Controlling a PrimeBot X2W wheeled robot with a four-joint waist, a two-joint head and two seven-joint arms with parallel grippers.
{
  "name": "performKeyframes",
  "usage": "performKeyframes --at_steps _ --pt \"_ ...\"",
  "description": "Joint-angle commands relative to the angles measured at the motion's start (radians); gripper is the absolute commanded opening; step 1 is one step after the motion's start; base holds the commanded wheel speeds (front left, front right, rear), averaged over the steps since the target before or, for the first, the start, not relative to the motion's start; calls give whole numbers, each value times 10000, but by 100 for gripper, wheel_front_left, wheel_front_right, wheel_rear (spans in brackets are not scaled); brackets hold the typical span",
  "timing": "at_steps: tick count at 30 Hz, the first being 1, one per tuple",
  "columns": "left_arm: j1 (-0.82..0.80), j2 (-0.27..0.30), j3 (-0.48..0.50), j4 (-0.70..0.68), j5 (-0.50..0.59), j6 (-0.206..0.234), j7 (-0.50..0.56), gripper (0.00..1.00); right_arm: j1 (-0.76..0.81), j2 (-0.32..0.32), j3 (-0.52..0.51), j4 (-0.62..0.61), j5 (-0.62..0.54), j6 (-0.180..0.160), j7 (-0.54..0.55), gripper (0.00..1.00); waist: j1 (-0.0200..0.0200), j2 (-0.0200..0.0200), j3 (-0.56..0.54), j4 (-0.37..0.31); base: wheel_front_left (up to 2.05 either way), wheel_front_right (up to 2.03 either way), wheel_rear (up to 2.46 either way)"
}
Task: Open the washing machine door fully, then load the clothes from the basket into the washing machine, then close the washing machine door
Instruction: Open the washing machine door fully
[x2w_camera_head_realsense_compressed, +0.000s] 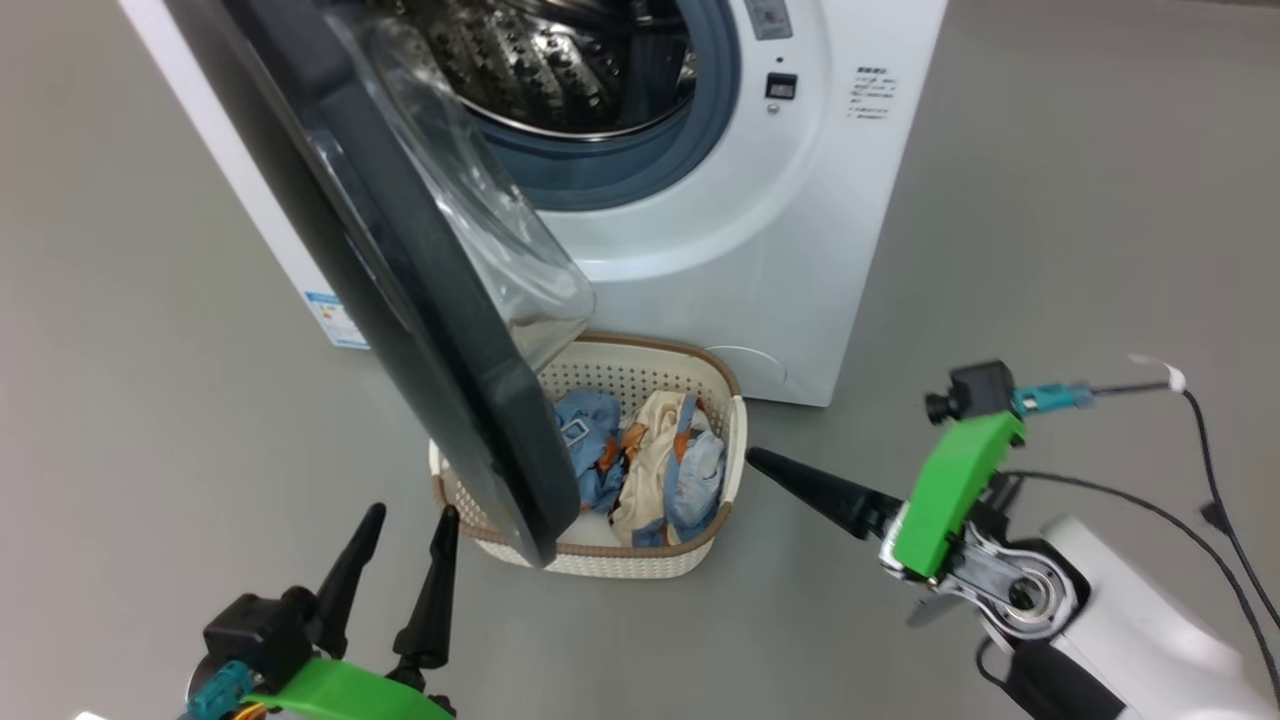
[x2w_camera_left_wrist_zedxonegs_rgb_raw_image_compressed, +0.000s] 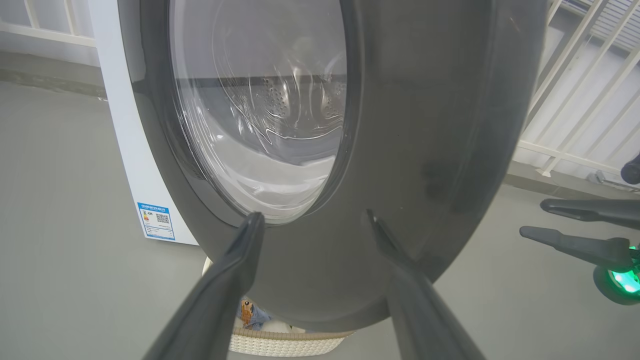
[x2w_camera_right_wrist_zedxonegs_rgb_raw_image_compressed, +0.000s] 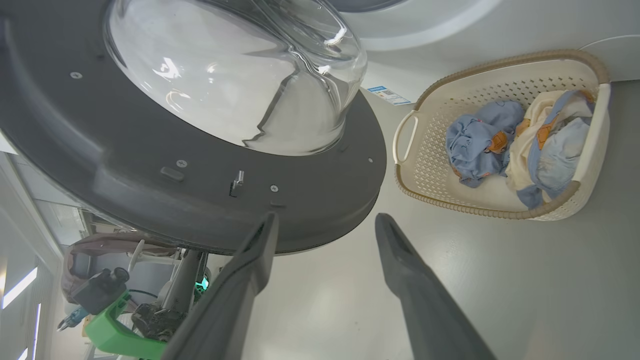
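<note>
The washing machine (x2w_camera_head_realsense_compressed: 760, 260) stands at the top with its steel drum (x2w_camera_head_realsense_compressed: 560, 60) showing. Its door (x2w_camera_head_realsense_compressed: 440, 330) is swung out towards me, black rim edge-on and glass bowl facing right, overhanging the left part of the basket (x2w_camera_head_realsense_compressed: 640, 565). Inside the basket lie a light blue garment (x2w_camera_head_realsense_compressed: 590, 440) and a cream one (x2w_camera_head_realsense_compressed: 655, 450). My left gripper (x2w_camera_head_realsense_compressed: 408, 520) is open, just left of the door's lower edge, with its fingertips close to the door's outer face (x2w_camera_left_wrist_zedxonegs_rgb_raw_image_compressed: 400, 125). My right gripper (x2w_camera_head_realsense_compressed: 760, 458) is open and empty, pointing left at the basket's right side (x2w_camera_right_wrist_zedxonegs_rgb_raw_image_compressed: 425, 165).
Grey floor (x2w_camera_head_realsense_compressed: 1050, 250) surrounds the machine. A blue label (x2w_camera_head_realsense_compressed: 335, 320) marks the machine's left side. A white railing (x2w_camera_left_wrist_zedxonegs_rgb_raw_image_compressed: 575, 100) stands behind on the right in the left wrist view. Black cables (x2w_camera_head_realsense_compressed: 1200, 450) trail by my right arm.
</note>
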Motion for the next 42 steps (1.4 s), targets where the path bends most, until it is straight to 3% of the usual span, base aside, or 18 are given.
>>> performKeyframes --at_steps 1,25,32,42 --pt "-84 210 424 -208 80 -17 -65 100 236 -118 -5 -221 95 29 -174 100 0 -1 -127 -168 0 0 0" --pt "633 228 1456 -242 246 -17 -65 100 2633 -1934 488 -230 -963 29 -3439 100 0 -1 -328 -1069 0 0 0" --pt "683 200 1542 -218 275 -17 -65 100 2894 -2243 703 -2 -1134 29 -4313 100 0 -1 -393 -1104 0 0 0" --pt "718 166 1614 -213 294 -17 -65 100 2806 -2405 1146 287 -2407 29 -6147 100 0 -1 -391 -1171 0 0 0"
